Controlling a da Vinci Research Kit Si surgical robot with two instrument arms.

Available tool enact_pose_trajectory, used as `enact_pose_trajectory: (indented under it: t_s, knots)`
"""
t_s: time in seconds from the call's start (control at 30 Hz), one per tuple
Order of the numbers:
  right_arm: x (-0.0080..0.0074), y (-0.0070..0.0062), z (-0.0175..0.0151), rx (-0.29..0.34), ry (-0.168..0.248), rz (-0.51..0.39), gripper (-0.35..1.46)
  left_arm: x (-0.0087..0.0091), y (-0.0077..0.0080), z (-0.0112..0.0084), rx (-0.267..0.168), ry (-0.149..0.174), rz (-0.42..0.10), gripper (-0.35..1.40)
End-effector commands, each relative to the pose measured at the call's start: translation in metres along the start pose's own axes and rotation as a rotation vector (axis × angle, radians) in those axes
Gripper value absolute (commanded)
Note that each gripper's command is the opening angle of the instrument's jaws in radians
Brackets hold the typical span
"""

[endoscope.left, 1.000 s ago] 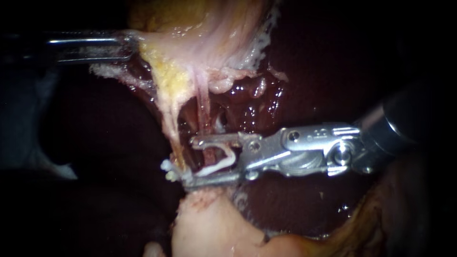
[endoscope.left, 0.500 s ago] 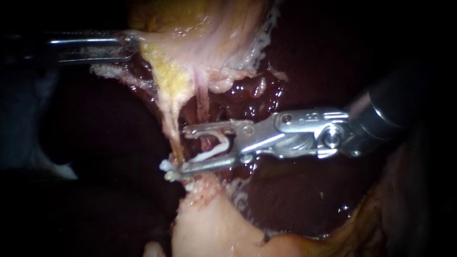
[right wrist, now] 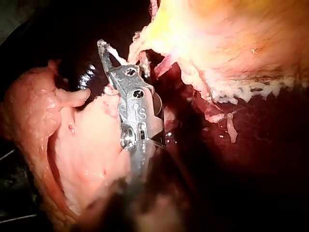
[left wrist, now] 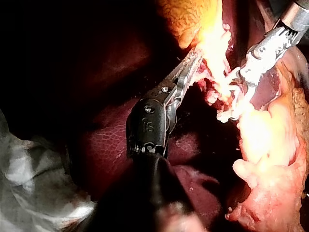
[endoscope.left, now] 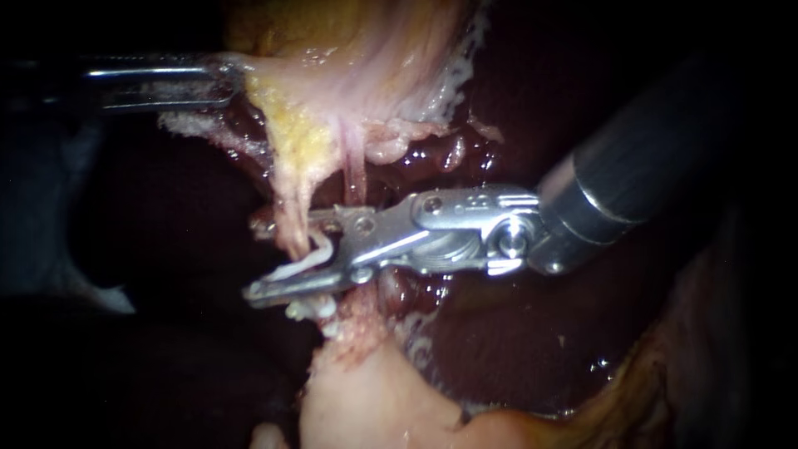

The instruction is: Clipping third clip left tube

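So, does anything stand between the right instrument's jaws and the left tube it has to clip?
Nothing visible does. The right instrument holds the white clip in its jaws, and the left tube runs between them. The placed clips on the tube sit just below the lower jaw.

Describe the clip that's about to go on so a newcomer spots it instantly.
Follow the shaft of the right instrument from the upper right to its metal jaws, astride the pale left tube. Between them curves the open white clip. Unlike the white clips just below the lower jaw, it spans from jaw to jaw.
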Motion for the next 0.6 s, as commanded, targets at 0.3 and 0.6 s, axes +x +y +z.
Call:
enact_pose_trajectory:
  t_s: [0.3, 0.6]
  knots:
    - [0.0016, -0.0003, 0.0007, 0.000, 0.057, 0.024, 0.45, 0.0000, 0.0000, 0.0000, -0.001, 0.000, -0.001, -0.35]
    - [0.0063, -0.0013, -0.0006, 0.007, 0.124, 0.045, 0.45, 0.0000, 0.0000, 0.0000, -0.001, 0.000, -0.001, -0.35]
